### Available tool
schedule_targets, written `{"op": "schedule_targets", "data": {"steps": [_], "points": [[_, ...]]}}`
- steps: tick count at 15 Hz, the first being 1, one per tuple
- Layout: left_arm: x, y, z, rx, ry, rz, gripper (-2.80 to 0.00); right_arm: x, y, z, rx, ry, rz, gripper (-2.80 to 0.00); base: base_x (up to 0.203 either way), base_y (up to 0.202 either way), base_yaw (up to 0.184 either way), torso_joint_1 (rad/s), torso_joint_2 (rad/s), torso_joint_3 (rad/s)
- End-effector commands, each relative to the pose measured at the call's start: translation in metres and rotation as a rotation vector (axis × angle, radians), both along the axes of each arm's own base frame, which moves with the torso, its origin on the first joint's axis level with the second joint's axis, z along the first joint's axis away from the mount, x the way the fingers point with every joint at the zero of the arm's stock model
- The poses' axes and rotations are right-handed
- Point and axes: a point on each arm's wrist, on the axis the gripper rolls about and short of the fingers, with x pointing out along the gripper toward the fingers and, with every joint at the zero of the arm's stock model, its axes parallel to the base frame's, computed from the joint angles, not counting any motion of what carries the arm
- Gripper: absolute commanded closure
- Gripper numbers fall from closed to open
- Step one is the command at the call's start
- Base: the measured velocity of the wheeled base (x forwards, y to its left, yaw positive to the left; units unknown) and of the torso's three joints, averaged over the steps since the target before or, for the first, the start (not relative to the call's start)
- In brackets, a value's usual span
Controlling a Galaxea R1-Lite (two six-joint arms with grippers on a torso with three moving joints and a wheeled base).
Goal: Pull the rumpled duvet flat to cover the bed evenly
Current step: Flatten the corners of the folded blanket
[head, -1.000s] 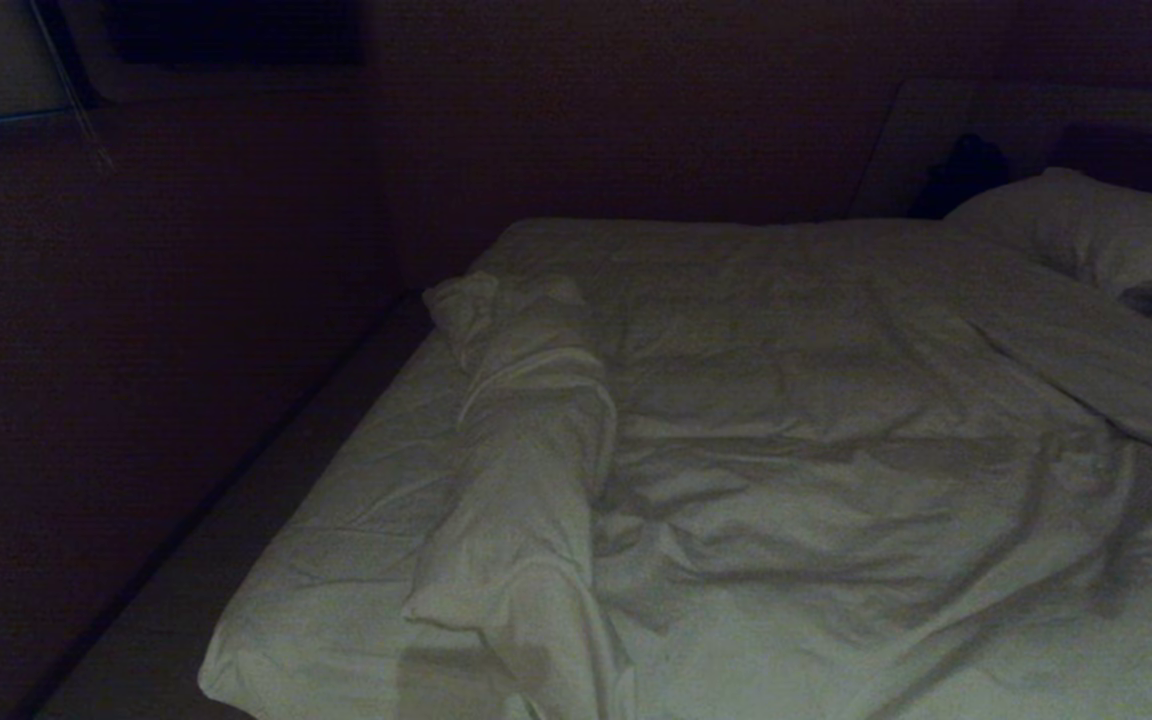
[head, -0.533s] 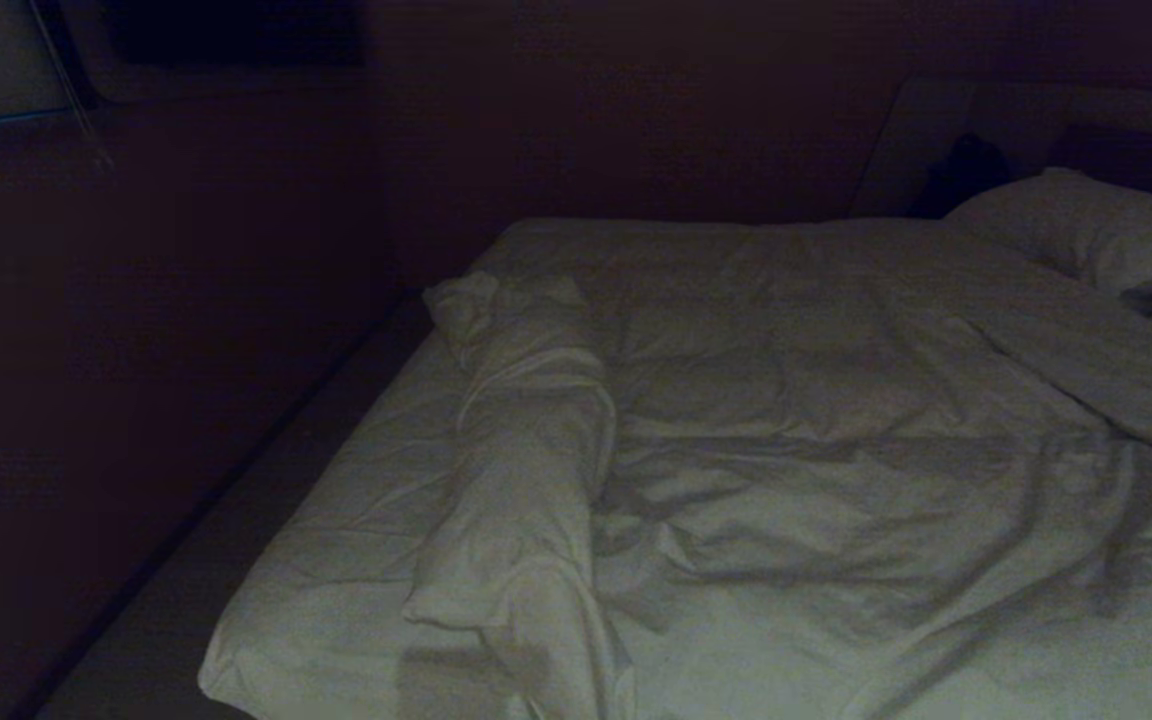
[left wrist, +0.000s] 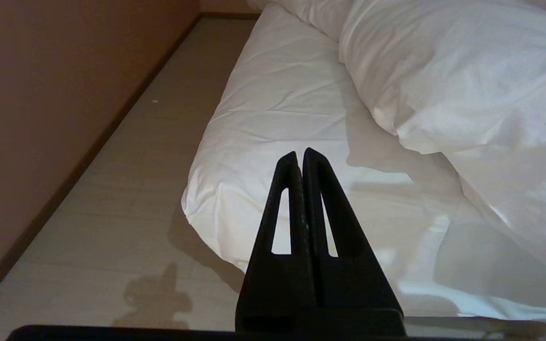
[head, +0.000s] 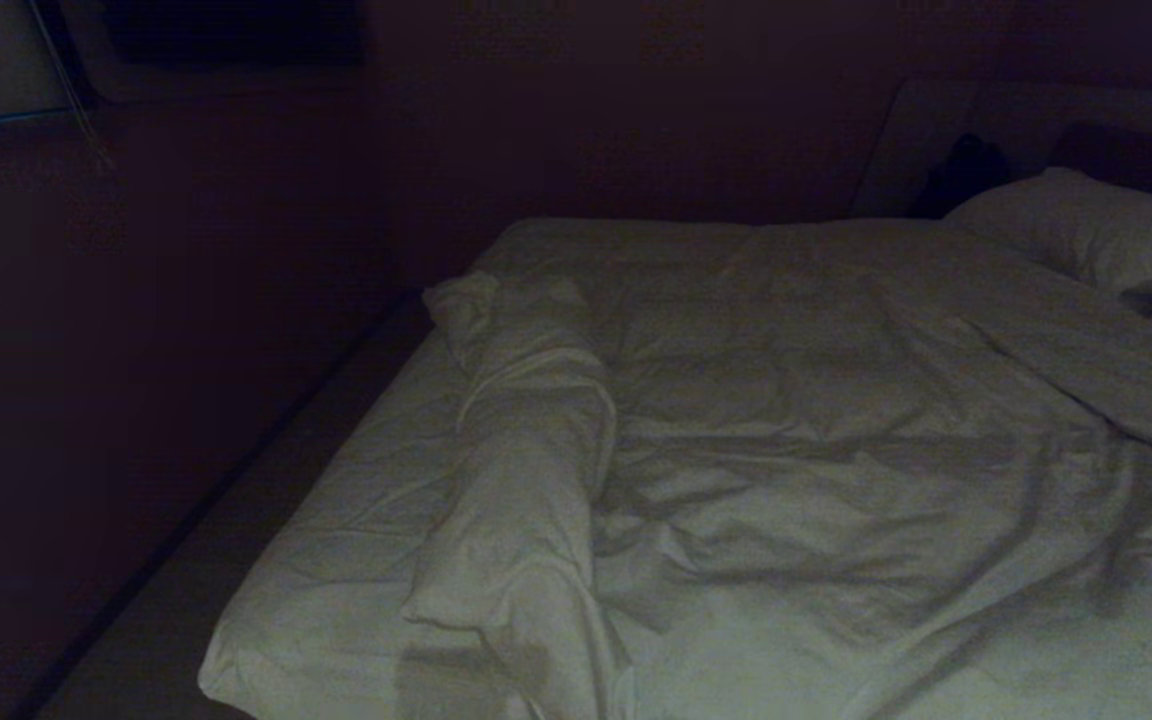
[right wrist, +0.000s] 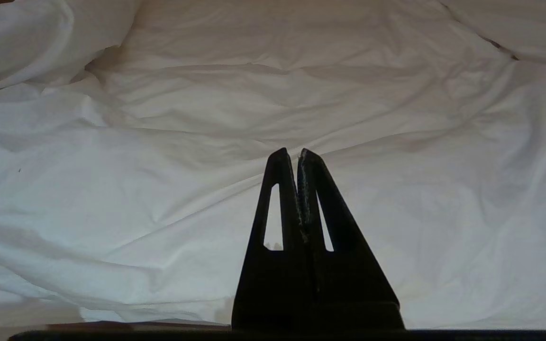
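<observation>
Lying rumpled across the bed (head: 336, 560) — the duvet (head: 786, 450), left edge rolled into a ridge, baring sheet (left wrist: 277, 109) — left gripper (left wrist: 301, 154) and right gripper (right wrist: 291, 154) hanging clenched, empty, near the foot.

Soft creased cloth duvet (head: 836, 450), matt black plastic left gripper (left wrist: 300, 154)

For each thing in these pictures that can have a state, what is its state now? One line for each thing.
duvet: rumpled, its left edge rolled back in a long bunch, not yet spread flat.
bed: fitted sheet bare along the left side, not evenly covered.
pillow: lying at the far right end of the bed.
left gripper: shut, empty, facing the bed's near corner.
right gripper: shut, empty, facing the duvet.
</observation>
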Motion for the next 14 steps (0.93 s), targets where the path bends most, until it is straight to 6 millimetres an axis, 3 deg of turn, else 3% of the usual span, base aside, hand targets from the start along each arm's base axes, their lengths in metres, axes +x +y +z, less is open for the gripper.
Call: {"op": "schedule_targets", "data": {"steps": [1,14], "points": [[-0.0001,0.0,0.0001,-0.001,-0.001,0.001,0.0,0.0,0.0,-0.0001,0.0,-0.001,0.001,0.0,0.0,0.0,0.0,0.0,0.0,0.0],[0.0001,0.0,-0.0005,0.0,0.002,0.003,0.0,0.0,0.0,-0.0001,0.0,-0.001,-0.001,0.0,0.0,0.0,0.0,0.0,0.0,0.0]]}}
